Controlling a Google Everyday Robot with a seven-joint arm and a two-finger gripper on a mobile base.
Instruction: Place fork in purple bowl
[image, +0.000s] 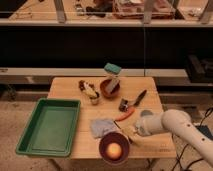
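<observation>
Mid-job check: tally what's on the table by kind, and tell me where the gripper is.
Bowls: 2, purple bowl and reddish-brown bowl
Trays: 1, green tray
Cloths: 1, grey cloth
Utensils: 2, fork and black-handled utensil
Carrot-like pieces: 1, orange
Cups: 1, grey-blue cup
Total of these: 8
The gripper is shut on the fork, right of the purple bowl's rim.
</observation>
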